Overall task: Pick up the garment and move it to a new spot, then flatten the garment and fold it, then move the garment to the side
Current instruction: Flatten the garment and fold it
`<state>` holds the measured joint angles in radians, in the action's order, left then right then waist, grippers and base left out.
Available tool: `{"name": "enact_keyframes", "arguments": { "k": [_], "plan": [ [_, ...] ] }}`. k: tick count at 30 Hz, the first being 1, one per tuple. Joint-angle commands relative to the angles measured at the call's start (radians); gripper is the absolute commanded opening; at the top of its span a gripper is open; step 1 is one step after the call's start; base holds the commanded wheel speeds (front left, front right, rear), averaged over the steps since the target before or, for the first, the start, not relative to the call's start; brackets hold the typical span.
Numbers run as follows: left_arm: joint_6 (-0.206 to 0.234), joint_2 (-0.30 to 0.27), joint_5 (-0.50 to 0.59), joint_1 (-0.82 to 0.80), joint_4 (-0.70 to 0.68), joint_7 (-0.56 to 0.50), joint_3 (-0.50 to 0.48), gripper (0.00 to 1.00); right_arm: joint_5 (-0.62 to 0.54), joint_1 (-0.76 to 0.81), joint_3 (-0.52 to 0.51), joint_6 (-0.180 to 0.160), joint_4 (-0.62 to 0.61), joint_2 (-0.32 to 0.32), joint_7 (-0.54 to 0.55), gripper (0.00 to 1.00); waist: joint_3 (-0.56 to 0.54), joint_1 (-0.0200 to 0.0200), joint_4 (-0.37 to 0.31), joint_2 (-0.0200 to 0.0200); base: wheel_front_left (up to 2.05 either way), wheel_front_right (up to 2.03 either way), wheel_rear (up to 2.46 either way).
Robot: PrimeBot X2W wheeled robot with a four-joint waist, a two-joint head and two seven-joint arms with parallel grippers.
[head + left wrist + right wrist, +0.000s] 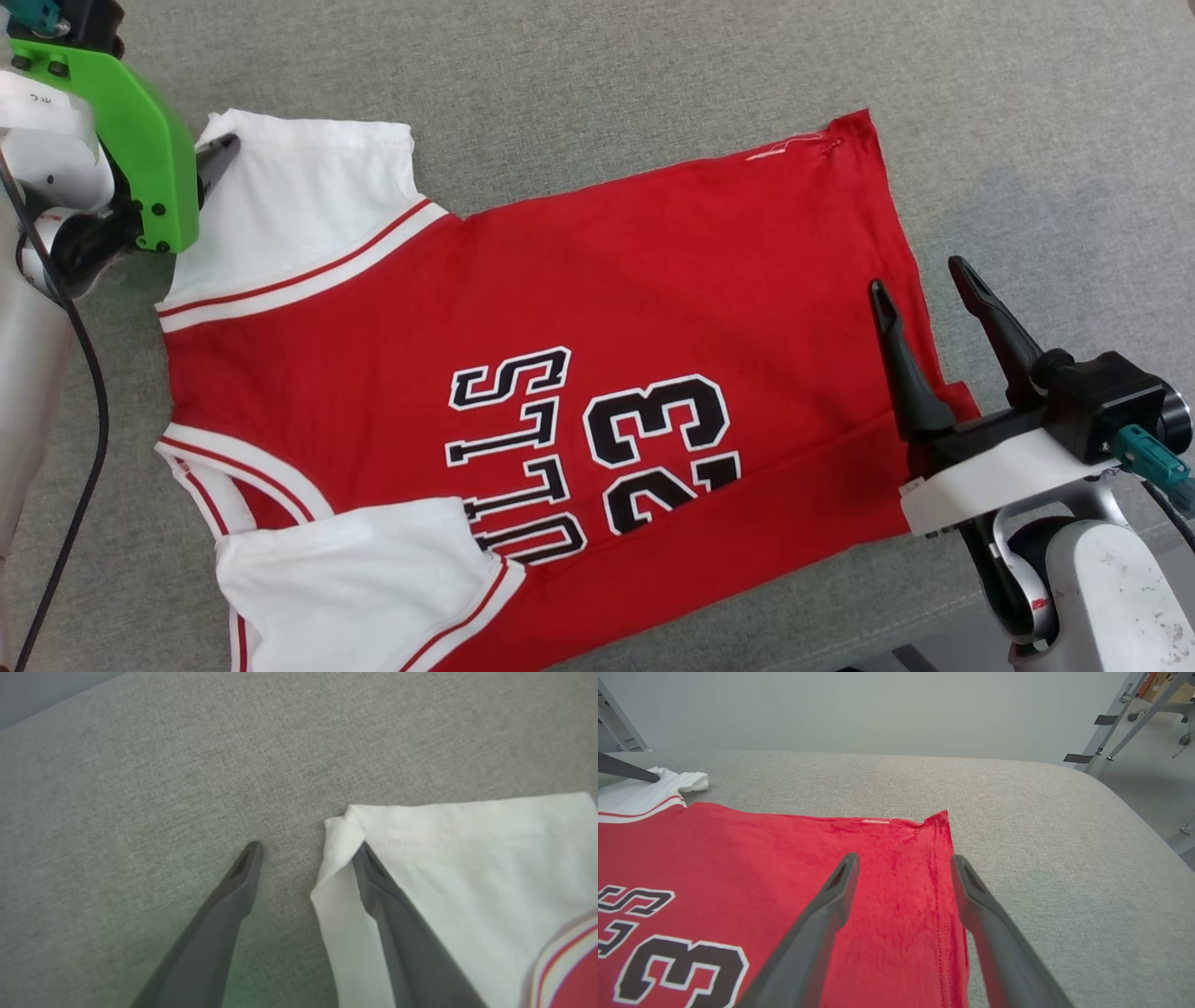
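Head view: the garment [579, 308] lies flat, lettering up, on the grey pad [653, 75]. Its long axis runs across the robot, collar to its left, hem to its right. The left gripper [308, 849], jaws apart, straddles the far sleeve's [467, 858] curled corner. The right gripper [920, 280], also spread, straddles the hem [943, 882] edge. Each arm is nearest its own end, so pinching both far corners looks next.

The garment [653, 280], a red T-shirt with white sleeves, lay flat and front-up on the grey fabric surface [653, 65], collar to the left, hem to the right, near sleeve folded over its black lettering.
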<state>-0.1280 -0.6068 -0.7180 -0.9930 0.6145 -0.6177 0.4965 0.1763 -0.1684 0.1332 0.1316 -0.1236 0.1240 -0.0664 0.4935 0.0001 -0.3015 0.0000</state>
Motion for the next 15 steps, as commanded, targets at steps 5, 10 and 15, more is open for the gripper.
{"name": "enact_keyframes", "arguments": {
  "k": [5,10,15],
  "plan": [
    [-0.003,0.016,-0.018,-0.011,0.054,-0.015,0.026,0.38,-0.001,-0.028,0.003,-0.001,0.011,-0.003,-0.008,1.0,0.007,-0.0001,0.001,0.0,0.0,0.0,0.0],
    [-0.003,0.03,-0.066,-0.005,0.062,-0.015,0.03,0.0,-0.005,-0.032,0.002,-0.001,0.02,-0.003,-0.007,1.0,-0.003,-0.0001,0.007,0.0,0.0,0.0,0.0],
    [0.0,0.051,-0.097,0.008,0.065,0.071,-0.003,0.0,-0.008,-0.027,-0.007,-0.001,0.026,0.002,0.0,1.0,-0.03,-0.0001,0.018,0.0,0.0,0.0,0.0]
  ]
}}
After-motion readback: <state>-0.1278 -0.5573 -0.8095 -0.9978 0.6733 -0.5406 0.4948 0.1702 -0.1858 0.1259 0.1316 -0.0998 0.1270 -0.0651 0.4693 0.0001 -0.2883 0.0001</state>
